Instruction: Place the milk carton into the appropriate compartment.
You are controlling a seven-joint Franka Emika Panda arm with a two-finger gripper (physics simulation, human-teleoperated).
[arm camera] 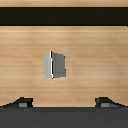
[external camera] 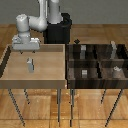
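The milk carton [external camera: 30,64] is a small pale grey upright carton standing on the floor of the wooden tray [external camera: 10,75] on the exterior view's left. In the wrist view the carton [arm camera: 55,65] shows from above, between and ahead of the two fingertips [arm camera: 21,103]. My gripper [external camera: 26,49] hangs above the carton, well clear of it. Its jaws stand wide apart and hold nothing. The dark divided bin [external camera: 98,62] stands on the exterior view's right.
The dark bin holds small grey blocks [external camera: 84,73] in several compartments. The tray's raised wooden walls [external camera: 64,62] stand between the carton and the bin. The robot's black base [external camera: 59,30] is behind both.
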